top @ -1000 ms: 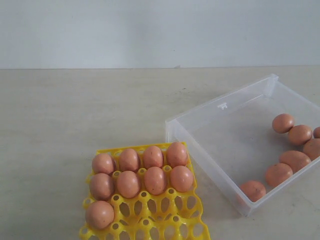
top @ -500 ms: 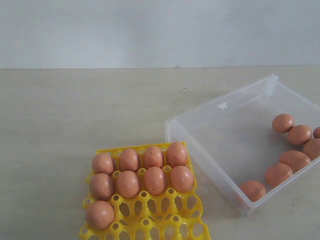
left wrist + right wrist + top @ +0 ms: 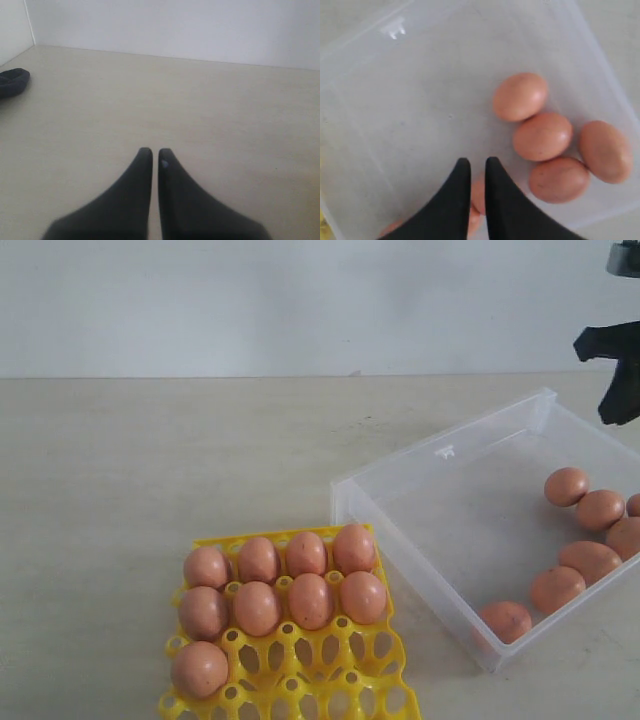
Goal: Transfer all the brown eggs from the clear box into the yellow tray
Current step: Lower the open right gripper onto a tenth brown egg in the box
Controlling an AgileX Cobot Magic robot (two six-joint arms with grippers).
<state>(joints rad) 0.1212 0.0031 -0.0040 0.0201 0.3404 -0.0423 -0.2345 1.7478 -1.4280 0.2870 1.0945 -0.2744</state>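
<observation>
The pale table (image 3: 150, 490) lies bare over its whole left and far stretch, and its near edge is out of frame. The clear box (image 3: 440, 502) sits on its right, skewed; its right corner runs off the exterior view, and more than half of its floor, towards the tabbed wall, is open. The yellow tray (image 3: 300, 680) stands just beside the box's near-left corner, apart from it, its nearest row cut off below; at least seven sockets show empty. The right gripper (image 3: 475, 167) hangs over the box, a dark shape clipped at the exterior view's upper right; its jaws stand a narrow slit apart with nothing between them. The left gripper (image 3: 155, 157) hovers over bare table, jaws almost touching and holding nothing; a dark rounded thing (image 3: 12, 82) at that view's edge cannot be made out. Of the brown eggs (image 3: 590, 560), seven lie in the box's right end, one cut by the frame; nine sit in the tray, four, four and one.
</observation>
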